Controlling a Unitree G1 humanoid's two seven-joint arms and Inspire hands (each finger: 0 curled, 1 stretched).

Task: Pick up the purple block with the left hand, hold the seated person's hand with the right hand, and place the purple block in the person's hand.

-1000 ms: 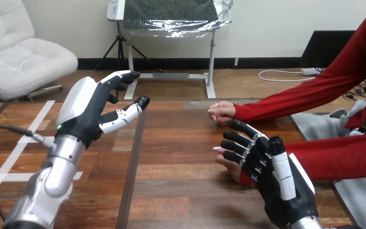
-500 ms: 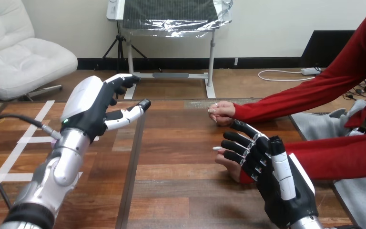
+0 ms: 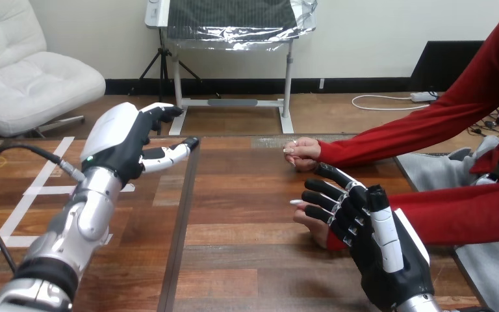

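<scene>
While the right hand point(image 3: 378, 255) spreads its fingers over the person's nearer hand point(image 3: 308, 227) at five o'clock, the left hand point(image 3: 118, 144) at ten o'clock does not grip the purple block, likely light, rigid and best pinched across flat sides.

**Brown wooden plank surface** point(image 3: 234, 260): reddish-brown boards of mixed light and dark tone with visible grain, crossed by one darker brown band point(image 3: 177, 234). White tape strips point(image 3: 13, 214) mark its left part. Over that left part is the left hand point(image 3: 120, 146), black with a white back shell and black-and-white fingers point(image 3: 169, 155), on a silver forearm point(image 3: 81, 221). Over the surface's right part is the right hand point(image 3: 377, 253), black with a white shell strip.
</scene>
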